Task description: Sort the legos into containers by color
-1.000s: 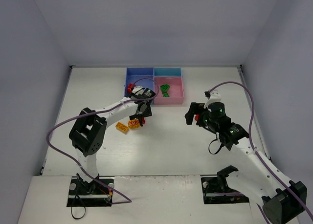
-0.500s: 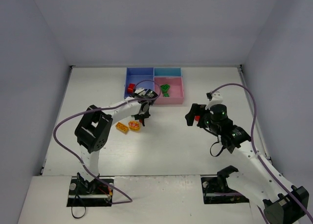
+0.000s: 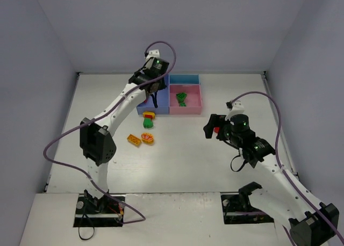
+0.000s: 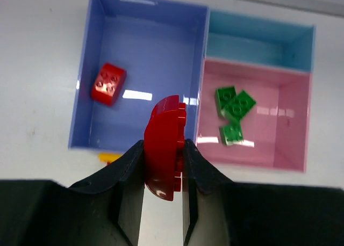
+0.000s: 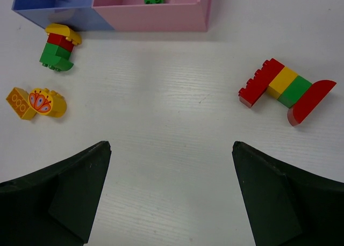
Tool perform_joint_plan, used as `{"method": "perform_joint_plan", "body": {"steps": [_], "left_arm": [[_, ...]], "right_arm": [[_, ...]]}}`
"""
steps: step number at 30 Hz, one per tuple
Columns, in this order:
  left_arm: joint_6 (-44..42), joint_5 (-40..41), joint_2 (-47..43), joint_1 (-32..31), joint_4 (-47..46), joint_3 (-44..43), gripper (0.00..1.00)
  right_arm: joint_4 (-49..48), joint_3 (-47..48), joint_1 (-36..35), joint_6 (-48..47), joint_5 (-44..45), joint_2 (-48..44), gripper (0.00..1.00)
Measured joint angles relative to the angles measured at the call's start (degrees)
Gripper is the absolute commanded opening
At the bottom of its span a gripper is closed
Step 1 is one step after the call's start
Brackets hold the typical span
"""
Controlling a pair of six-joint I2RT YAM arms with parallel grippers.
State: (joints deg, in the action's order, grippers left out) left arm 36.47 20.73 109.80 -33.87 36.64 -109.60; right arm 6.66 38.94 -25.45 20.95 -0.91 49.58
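The left gripper (image 4: 164, 149) is clamped on one red rounded brick (image 4: 164, 125), its two fingers pressed flat against the brick's sides. It holds the brick above the near part of the blue tray (image 4: 156, 58), close to the wall shared with the pink tray (image 4: 279, 133). One red brick (image 4: 108, 83) lies in the blue tray, ahead of this gripper and to its left. Three green bricks (image 4: 235, 102) lie in the pink tray, ahead and to its right (two of them touch). The narrow teal tray (image 4: 252, 44) sits farthest ahead on the right, which makes three joined trays in all.

The right gripper (image 5: 171, 154) hangs over the table (image 5: 172, 111) with its jaws spread wide, holding nothing. Ahead of it and to its right lies one four-part stack (image 5: 283, 89), red, yellow, green and a rounded red end. Ahead and far to its left, just beside the blue tray's near wall, lies one three-part stack (image 5: 58, 48) of yellow, red and green. Nearer on that same side lie two yellow bricks touching each other, a flat one (image 5: 17, 102) and a rounded one with a butterfly print (image 5: 45, 102).
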Motion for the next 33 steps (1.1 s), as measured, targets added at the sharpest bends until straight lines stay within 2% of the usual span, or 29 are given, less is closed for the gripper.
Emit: {"method": "perform_joint_plan", "body": {"steps": [4,5,8,9,12,16,20,24,33], "left_arm": [[-4.11,-0.79,8.85,3.85,-0.37,-10.51,0.32],[-5.03,-1.18,11.23,4.63,-0.31,-12.37,0.4],[-7.15,-2.25,16.61,6.51,-0.17,-14.75,0.52],[-7.76,-2.73,17.94,6.93,0.04,-14.75,0.6],[-9.01,-3.85,20.02,7.39,0.76,-14.75,0.69],[-9.92,-4.63,19.02,7.41,0.59,-14.19,0.73],[-11.06,-4.57,10.47,7.39,-0.81,-6.58,0.81],[-11.63,-4.11,-2.54,8.39,-1.25,1.75,0.86],[-11.69,-2.86,-34.4,16.02,-0.28,28.09,0.87]], "right_arm": [[-0.02,0.0,0.0,-0.31,-0.07,0.7,0.93],[-0.02,0.02,-0.02,-0.48,-0.22,0.98,0.93],[-0.04,0.17,-0.02,-1.18,-1.22,2.23,0.93],[-0.09,0.26,-0.02,-1.46,-1.6,2.73,0.93],[-0.57,0.92,-0.02,-2.14,-3.04,4.48,0.93],[-2.29,2.75,-0.42,-3.69,-5.66,7.78,0.89],[-4.92,6.32,-4.35,-5.86,-6.91,13.86,0.87],[-7.72,11.52,-10.62,-7.91,-8.46,23.21,0.87],[-11.08,24.11,-20.24,-13.73,-10.56,45.77,0.89]]}}
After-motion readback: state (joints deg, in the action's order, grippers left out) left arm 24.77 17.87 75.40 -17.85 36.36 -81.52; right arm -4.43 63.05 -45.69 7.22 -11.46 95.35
